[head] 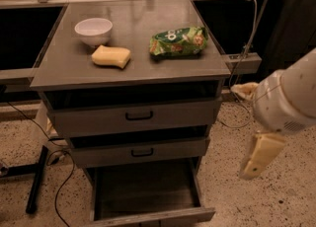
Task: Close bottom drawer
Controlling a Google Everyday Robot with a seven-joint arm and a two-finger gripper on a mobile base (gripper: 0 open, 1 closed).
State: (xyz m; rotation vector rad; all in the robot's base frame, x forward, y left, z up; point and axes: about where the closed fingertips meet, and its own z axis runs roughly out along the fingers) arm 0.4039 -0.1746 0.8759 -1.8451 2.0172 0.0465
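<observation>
Bottom drawer (148,218): standing pulled out at 6 o'clock. Noting gripper (257,156) hanging at 4 o'clock, well apart. Failing to tell whether open or closed.

Nothing you could read here.
Green bag (178,42) on the cabinet top (148,65) had white print, but you couldn't make out any word or no.; gripper (257,156) hung low, right of the cabinet, apart from it.
</observation>
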